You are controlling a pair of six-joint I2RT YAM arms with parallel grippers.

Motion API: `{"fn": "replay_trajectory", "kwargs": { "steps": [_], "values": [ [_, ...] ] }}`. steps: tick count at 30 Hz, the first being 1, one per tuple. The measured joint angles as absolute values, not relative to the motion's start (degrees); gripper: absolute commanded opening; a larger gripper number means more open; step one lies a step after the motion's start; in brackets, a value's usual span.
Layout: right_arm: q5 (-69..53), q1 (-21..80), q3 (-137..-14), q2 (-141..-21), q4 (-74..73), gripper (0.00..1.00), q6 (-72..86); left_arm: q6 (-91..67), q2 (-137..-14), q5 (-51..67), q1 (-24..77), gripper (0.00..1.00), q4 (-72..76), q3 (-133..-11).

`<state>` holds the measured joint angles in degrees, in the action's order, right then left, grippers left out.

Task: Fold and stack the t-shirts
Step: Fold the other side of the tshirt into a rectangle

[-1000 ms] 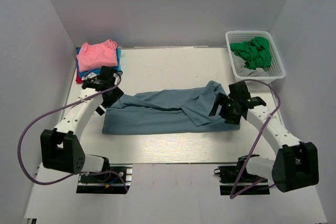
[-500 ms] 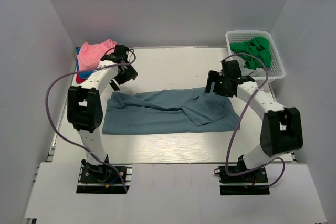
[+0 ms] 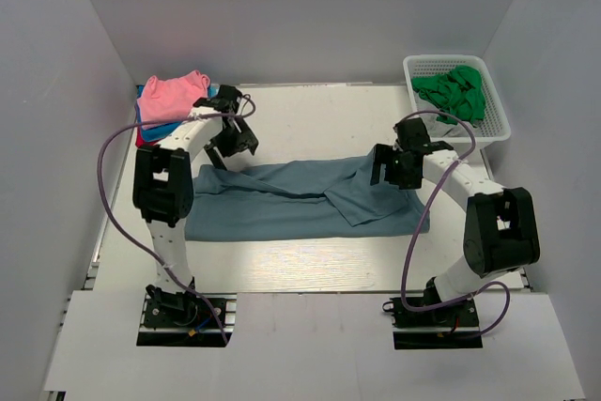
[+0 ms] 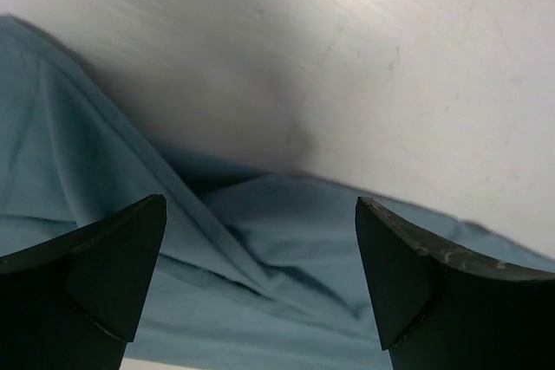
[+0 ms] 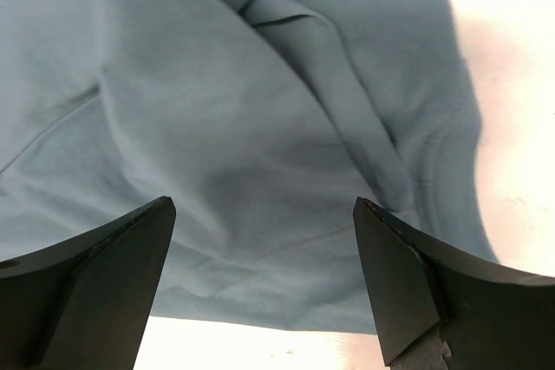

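A slate-blue shirt (image 3: 300, 199) lies folded into a long band across the middle of the table (image 3: 310, 119), running from left to right. The left gripper (image 4: 260, 205) hangs over the band's far left edge, its fingers spread wide with nothing between them. The right gripper (image 5: 263, 204) hangs over the band's right end, also spread wide and empty. A pink shirt (image 3: 169, 96) tops a small pile at the far left corner. A basket (image 3: 498, 124) at the far right corner holds green cloth (image 3: 454, 91).
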<state>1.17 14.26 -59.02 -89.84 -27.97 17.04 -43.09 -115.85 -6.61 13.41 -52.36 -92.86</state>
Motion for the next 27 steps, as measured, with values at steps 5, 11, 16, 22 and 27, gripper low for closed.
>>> {"fn": "replay_trajectory", "kwargs": {
  "steps": [5,11,16,22,27],
  "values": [
    [-1.1,14.3,-59.0,-89.8,-27.0,0.89,16.6,-45.2,-121.8,-8.2,13.4,0.88,-59.2,-100.4],
    [-1.8,14.3,-58.0,-89.7,-26.0,0.89,16.4,-46.4,-125.3,-7.5,13.3,0.67,-65.1,-100.6],
    [-2.2,14.3,-57.2,-89.7,-25.3,0.89,16.5,-46.8,-125.5,-7.6,13.3,0.53,-68.4,-100.7],
    [-2.6,14.3,-56.3,-89.7,-25.1,0.89,16.5,-47.1,-125.5,-8.6,13.3,0.52,-71.7,-101.0],
    [-3.5,14.3,-56.3,-90.1,-24.3,0.89,16.5,-48.2,-125.5,-9.9,13.3,0.28,-73.8,-101.5]
  ]
}}
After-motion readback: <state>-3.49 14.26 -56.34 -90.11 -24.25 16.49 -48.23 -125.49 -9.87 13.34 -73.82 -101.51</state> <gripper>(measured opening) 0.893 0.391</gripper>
